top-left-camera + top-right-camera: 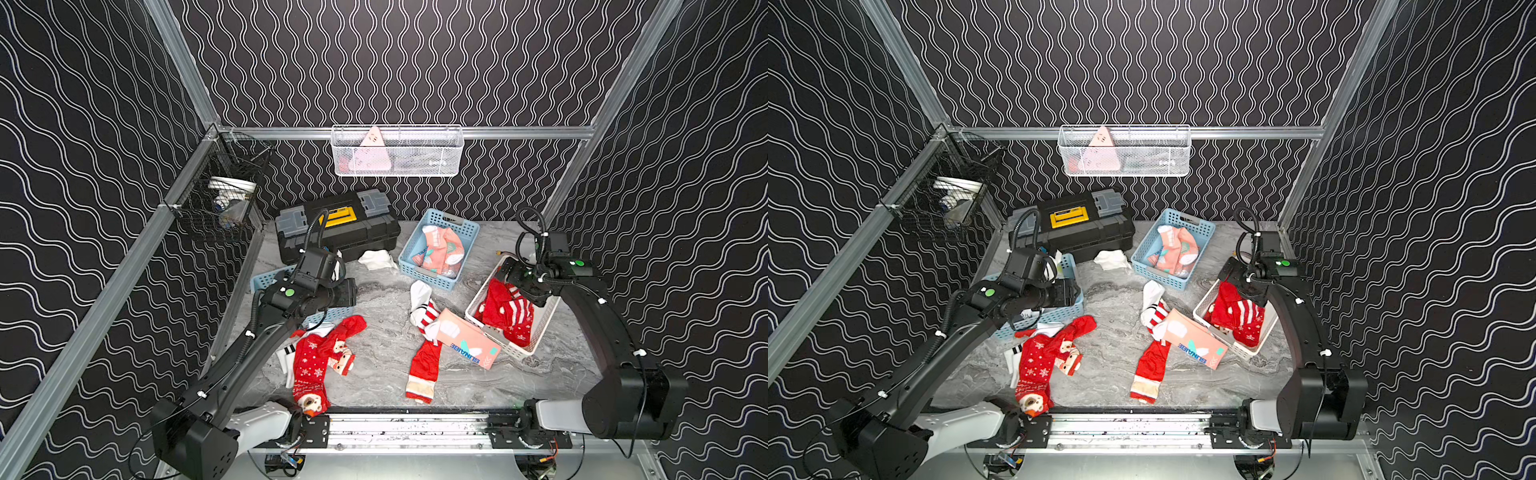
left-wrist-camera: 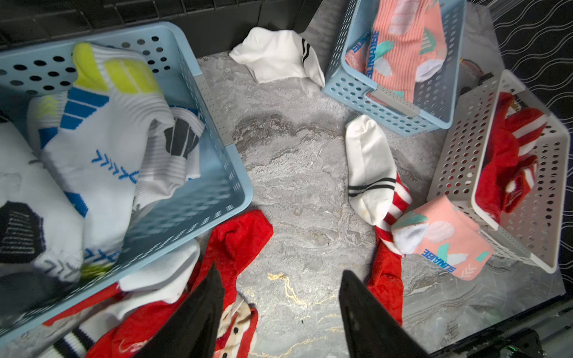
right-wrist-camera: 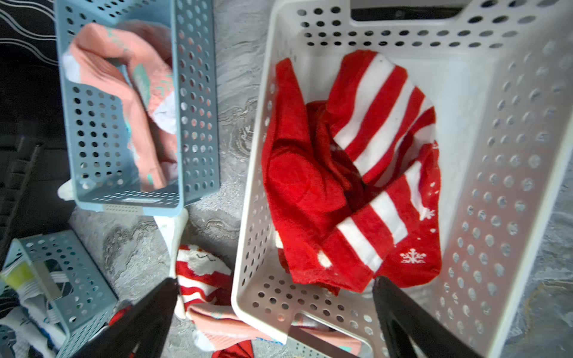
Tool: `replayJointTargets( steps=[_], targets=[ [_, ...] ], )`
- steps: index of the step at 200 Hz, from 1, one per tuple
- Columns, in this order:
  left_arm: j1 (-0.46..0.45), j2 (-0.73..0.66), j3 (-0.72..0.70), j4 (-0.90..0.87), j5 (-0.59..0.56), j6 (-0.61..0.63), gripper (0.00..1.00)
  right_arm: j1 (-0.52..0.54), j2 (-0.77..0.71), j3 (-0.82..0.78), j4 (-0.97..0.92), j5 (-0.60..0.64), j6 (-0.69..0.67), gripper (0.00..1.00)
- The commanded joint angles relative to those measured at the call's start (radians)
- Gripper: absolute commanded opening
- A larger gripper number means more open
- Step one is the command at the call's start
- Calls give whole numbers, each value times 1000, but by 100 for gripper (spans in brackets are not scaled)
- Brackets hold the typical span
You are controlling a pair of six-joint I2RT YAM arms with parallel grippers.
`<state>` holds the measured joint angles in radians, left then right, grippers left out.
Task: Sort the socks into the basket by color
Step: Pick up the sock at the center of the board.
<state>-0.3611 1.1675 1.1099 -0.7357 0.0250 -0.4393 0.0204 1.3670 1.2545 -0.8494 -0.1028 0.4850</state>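
The right end effector (image 3: 275,280) hung over the white basket (image 3: 511,155), jaws spread wide with nothing between them. Below it in that basket lay the red socks (image 3: 307,186), with a red-and-white striped sock (image 3: 378,124) draped across the top.

Over on the other side, the left end effector (image 2: 279,272) hovered above the marble desk (image 2: 297,173), jaws partly apart and empty. It sat just beside the near blue basket (image 2: 223,173), which held white socks (image 2: 102,145) with yellow, blue and black marks. The far blue basket (image 1: 428,278) held the salmon-pink socks (image 1: 442,249).

Plenty lay loose on the desk. A crumpled white sock (image 1: 376,259) sat just in front of the black toolbox (image 1: 365,235). A black-banded white sock (image 1: 419,295) lay on a striped red sock (image 1: 430,313). A loose pink sock (image 1: 469,343) leaned against the white basket's side, and a long red sock (image 1: 424,365) lay partly under it. Near the left arm, a red Christmas sock (image 1: 309,365) with snowflakes lay over another white sock (image 1: 286,357).
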Motion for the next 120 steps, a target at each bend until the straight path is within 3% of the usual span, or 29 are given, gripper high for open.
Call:
replayJointTargets(
  steps=[1,64,120],
  targets=[
    [-22,-11,-29,-45,-38,-40,64,46,-9,30,-34,-7,-3,100],
    [-139,12,-124,-95,-157,-148,65,177,9,76,-45,-41,4,100],
    [-194,73,-197,-85,-259,-220,67,222,18,82,-43,-76,-2,100]
  ],
)
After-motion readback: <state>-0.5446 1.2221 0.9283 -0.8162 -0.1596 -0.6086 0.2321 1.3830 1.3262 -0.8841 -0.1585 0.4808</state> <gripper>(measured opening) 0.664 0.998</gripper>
